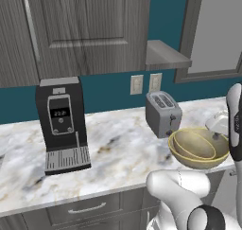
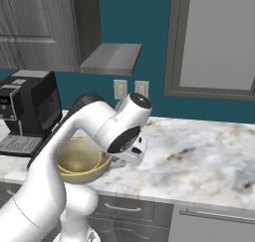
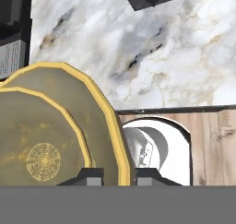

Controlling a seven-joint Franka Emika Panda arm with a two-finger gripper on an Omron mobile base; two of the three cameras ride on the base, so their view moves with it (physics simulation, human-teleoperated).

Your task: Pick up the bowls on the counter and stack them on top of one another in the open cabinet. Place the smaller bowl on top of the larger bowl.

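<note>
The smaller bowl [image 1: 193,144] lies nested inside the larger bowl [image 1: 198,157]; both are olive-yellow with paler rims. They are at the front edge of the marble counter [image 1: 118,144], to the right of the toaster. In the hand view my gripper [image 3: 118,174] is shut on the right rim of the larger bowl [image 3: 106,121], one fingertip [image 3: 92,174] inside and one outside, with the smaller bowl [image 3: 41,144] in it. The bowls do not rest on the counter but hang just above it. The open cabinet [image 1: 165,56] is on the wall above and behind them.
A black coffee machine [image 1: 61,125] stands on the counter at the left and a grey toaster [image 1: 163,113] just behind the bowls. Two wall sockets [image 1: 144,84] sit under the cabinet. A window [image 2: 219,42] is to the right, with bare counter [image 2: 199,156] below it.
</note>
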